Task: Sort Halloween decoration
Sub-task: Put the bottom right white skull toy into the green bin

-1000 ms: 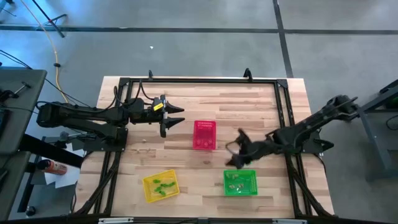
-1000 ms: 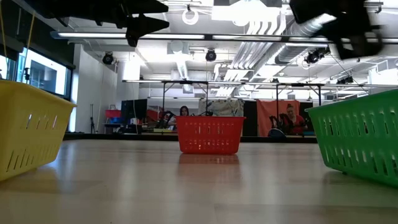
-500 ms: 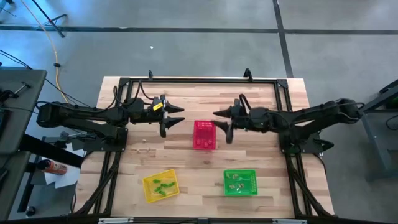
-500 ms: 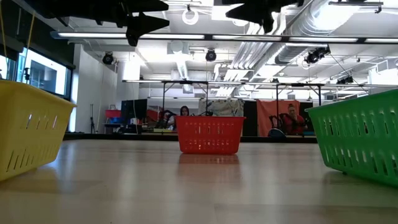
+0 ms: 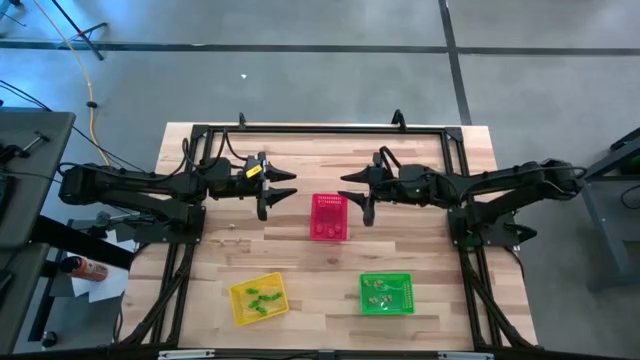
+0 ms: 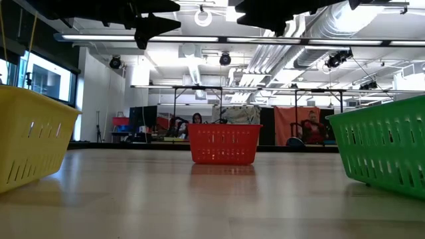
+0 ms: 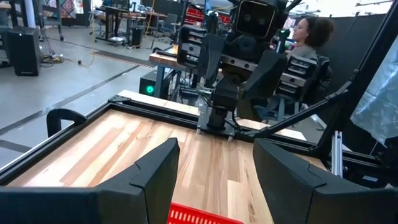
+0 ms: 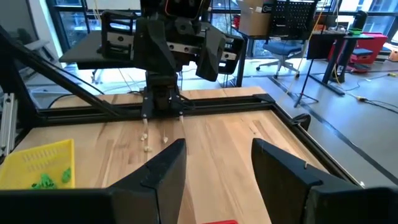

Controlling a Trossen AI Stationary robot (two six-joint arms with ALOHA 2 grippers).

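Note:
Three mesh baskets stand on the wooden table: a pink-red one (image 5: pixel 328 216) in the middle, a yellow one (image 5: pixel 258 298) at the near left holding several green trinkets (image 5: pixel 260 298), and a green one (image 5: pixel 386 293) at the near right holding small trinkets (image 5: pixel 376 288). A few tiny pale trinkets (image 8: pixel 147 148) lie loose on the table at the left. My left gripper (image 5: pixel 280 195) hangs open and empty above the table, left of the pink-red basket. My right gripper (image 5: pixel 354 200) hangs open and empty right of that basket, pointing toward the left gripper.
A black metal frame (image 5: pixel 320 128) runs along the table's far edge and down both sides, carrying the arm bases. The low view shows the yellow basket (image 6: pixel 33 139) and the green basket (image 6: pixel 385 153) close in front, with bare tabletop between them. People sit in the room beyond.
My right gripper has risen from above the green basket and swung toward the table's far edge and left. It has turned to point toward the left and now hangs beside the pink-red basket. The left arm and the baskets have kept still.

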